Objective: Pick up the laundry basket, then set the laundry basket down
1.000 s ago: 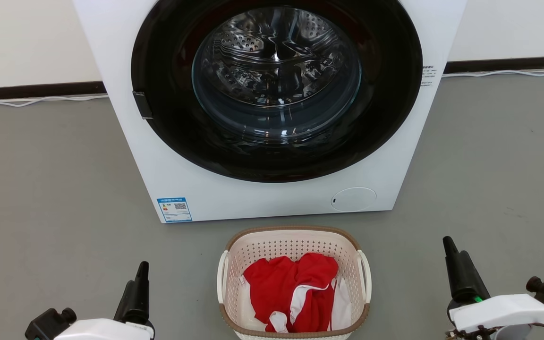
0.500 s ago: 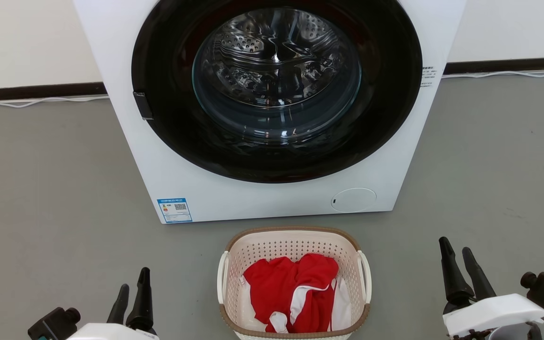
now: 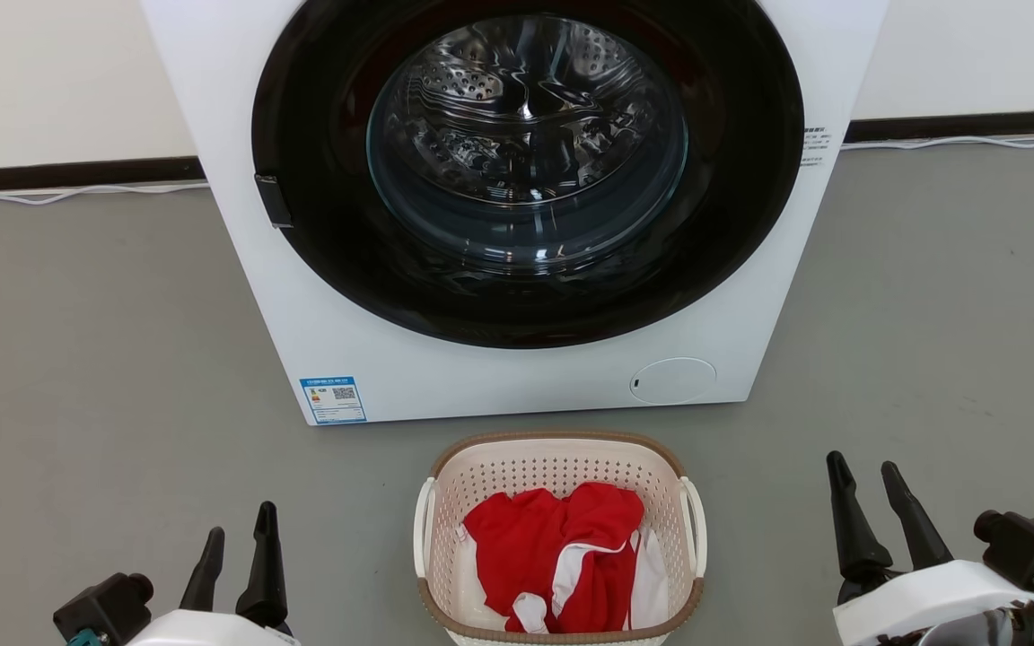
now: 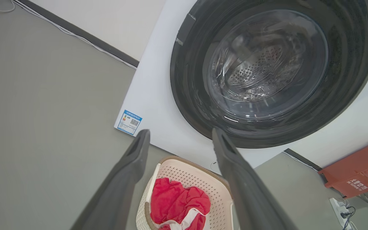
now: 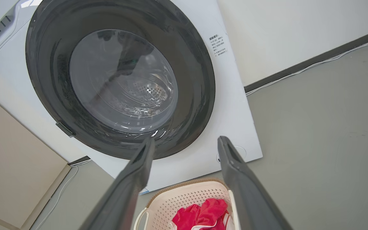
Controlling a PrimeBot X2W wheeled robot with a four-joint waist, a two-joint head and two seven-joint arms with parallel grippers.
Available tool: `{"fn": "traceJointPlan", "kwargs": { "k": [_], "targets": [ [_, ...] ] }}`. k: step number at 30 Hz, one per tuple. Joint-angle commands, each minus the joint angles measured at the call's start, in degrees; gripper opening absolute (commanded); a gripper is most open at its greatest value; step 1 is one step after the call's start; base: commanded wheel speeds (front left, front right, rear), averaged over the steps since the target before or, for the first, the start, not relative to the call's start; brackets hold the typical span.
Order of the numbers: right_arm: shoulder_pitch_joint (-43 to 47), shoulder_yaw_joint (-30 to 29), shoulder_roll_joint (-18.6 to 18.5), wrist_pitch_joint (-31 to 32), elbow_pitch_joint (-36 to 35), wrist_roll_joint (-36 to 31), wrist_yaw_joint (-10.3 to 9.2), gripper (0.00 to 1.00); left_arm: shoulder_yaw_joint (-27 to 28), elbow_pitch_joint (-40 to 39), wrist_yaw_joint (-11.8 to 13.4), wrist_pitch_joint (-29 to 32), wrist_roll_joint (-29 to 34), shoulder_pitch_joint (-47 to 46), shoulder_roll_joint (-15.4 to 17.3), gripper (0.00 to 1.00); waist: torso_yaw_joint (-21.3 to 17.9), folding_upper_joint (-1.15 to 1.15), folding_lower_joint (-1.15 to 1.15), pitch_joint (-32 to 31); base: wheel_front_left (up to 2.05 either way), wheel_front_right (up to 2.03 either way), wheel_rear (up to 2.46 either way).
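In the head view the laundry basket (image 3: 558, 439) sat on the floor between the left gripper (image 3: 240, 520) and the right gripper (image 3: 861, 462). Both were spread open, empty, well apart from its side handles, neither clearly nearer. Each wrist view framed it low between that gripper's fingers.

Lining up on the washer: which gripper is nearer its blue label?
Left. The left gripper is in front and left of the label; the right gripper is far right, past the basket.
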Motion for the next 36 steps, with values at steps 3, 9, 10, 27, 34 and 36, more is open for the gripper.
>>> {"fn": "traceJointPlan", "kwargs": {
  "k": [3, 9, 10, 27, 34, 36],
  "targets": [
    [-2.8, 1.4, -1.0, -1.4, -1.1, -3.5, 0.29, 1.00, 1.1, -1.9, 0.4, -1.3, 3.7, -1.3, 0.6, 1.00, 0.0, 0.00, 0.00, 0.0, 0.00, 0.00, 0.00],
    [-3.0, 1.8, -1.3, -2.4, -0.8, -7.6, 0.31, 1.00, 1.1, -2.0, 0.5, -2.3, 7.8, -1.3, 0.7, 1.00, 0.1, 0.00, 0.00, 0.0, 0.00, 0.00, 0.00],
    [-3.0, 1.9, -1.4, -2.5, -0.7, -8.3, 0.32, 1.00, 1.1, -2.0, 0.6, -2.5, 8.3, -1.3, 0.7, 1.00, 0.2, 0.00, 0.00, 0.0, 0.00, 0.00, 0.00],
    [-3.6, 2.8, -1.7, -5.7, -0.4, -21.8, 0.39, 1.00, 1.2, -2.3, 1.1, -5.7, 20.9, -0.9, 0.8, 1.00, 0.2, 0.00, 0.00, 0.6, 0.00, 0.00, 0.00],
    [-3.9, 3.3, -1.9, -7.1, -0.2, -27.5, 0.41, 1.00, 1.2, -1.8, 1.3, -7.0, 25.9, -0.9, 0.9, 1.00, -0.2, 0.00, 0.00, 0.7, 0.00, 0.00, 0.00],
    [-4.0, 3.5, -2.0, -7.4, -0.2, -28.9, 0.42, 1.00, 1.3, -1.8, 1.4, -7.3, 27.2, -0.8, 0.9, 1.00, -0.2, 0.00, 0.00, 0.7, 0.00, 0.00, 0.00]
  ]
}}
